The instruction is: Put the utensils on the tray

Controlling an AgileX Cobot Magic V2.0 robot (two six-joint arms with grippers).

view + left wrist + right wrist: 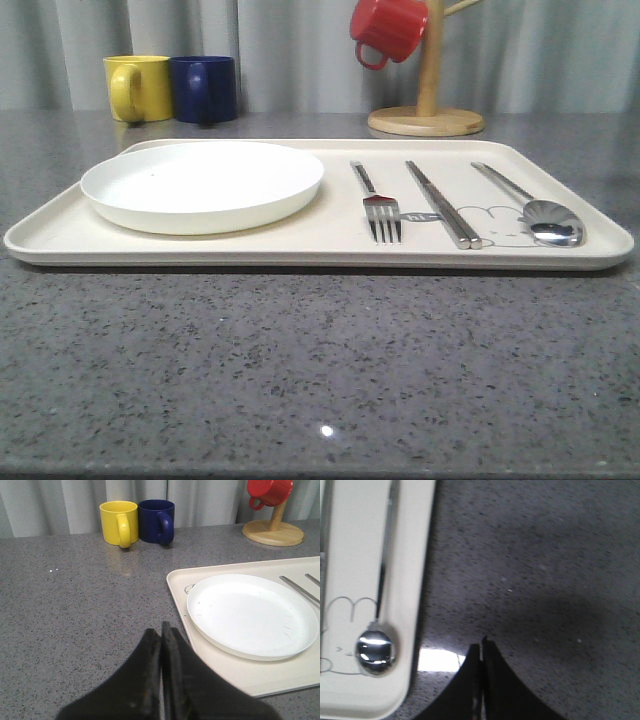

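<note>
Front camera: set low, near table height, facing forward across the grey table (300,370) at the tray's (330,252) long near edge; mugs and curtain lie behind. Left wrist camera: sits above and behind the left gripper (161,645), looking obliquely over the table toward the tray's (176,592) left end and the plate (250,615), from moderate range. Right wrist camera: close, looking steeply down past the right gripper (481,652) at the tray's (422,555) right rim and the spoon (375,647). Each wrist view shares its tray end with the front view.
</note>
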